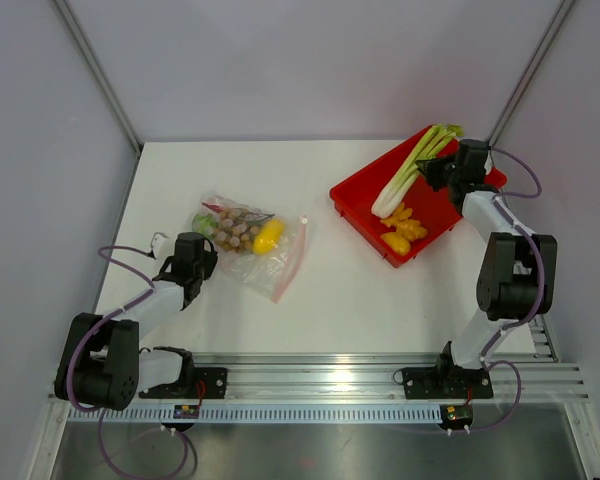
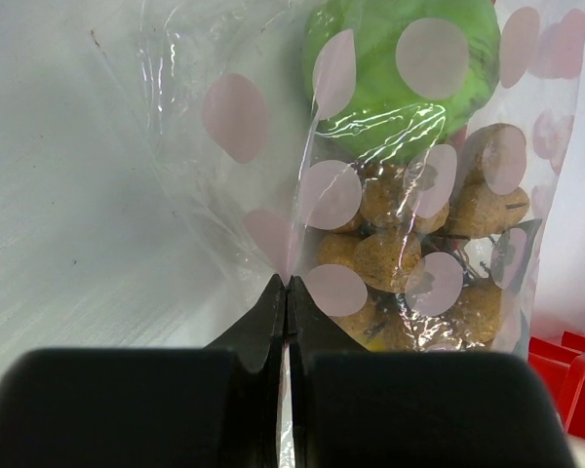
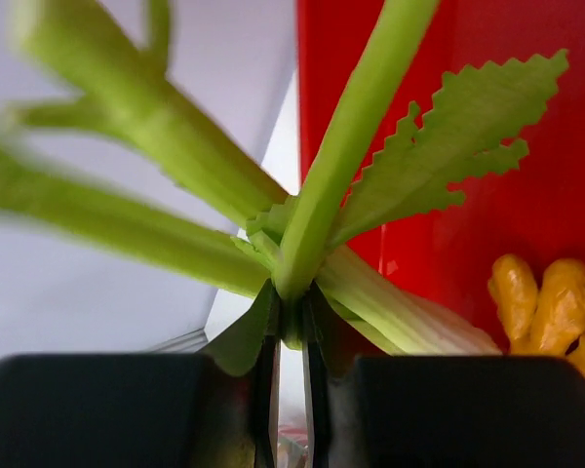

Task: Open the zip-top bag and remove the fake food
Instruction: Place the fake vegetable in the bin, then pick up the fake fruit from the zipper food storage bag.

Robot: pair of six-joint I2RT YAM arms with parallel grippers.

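I see the zip-top bag (image 1: 250, 250) lying on the white table (image 1: 350, 290), at about 9 o'clock from the table's middle, with its pink zip strip (image 1: 292, 258) along the side facing 3 o'clock. The left gripper (image 2: 286, 288) meets the bag at its 8 o'clock edge; its fingers are pressed together, and the wrist view shows the clear film pinched between the tips. A green round fruit (image 2: 400, 68), a cluster of tan balls (image 2: 390, 258) and a yellow piece (image 1: 268, 236) show through the plastic, all inside the bag. At 2 o'clock from the table's middle sits the red tray (image 1: 355, 205). The celery stalk (image 1: 405, 170) lies across it, its pale base inside and its leafy end past the rim toward 1 o'clock. The right gripper (image 3: 292, 297) is closed narrowly on that stalk near the leaves. Yellow and orange pieces (image 1: 402, 232) rest in the tray at 6 o'clock from the celery's base
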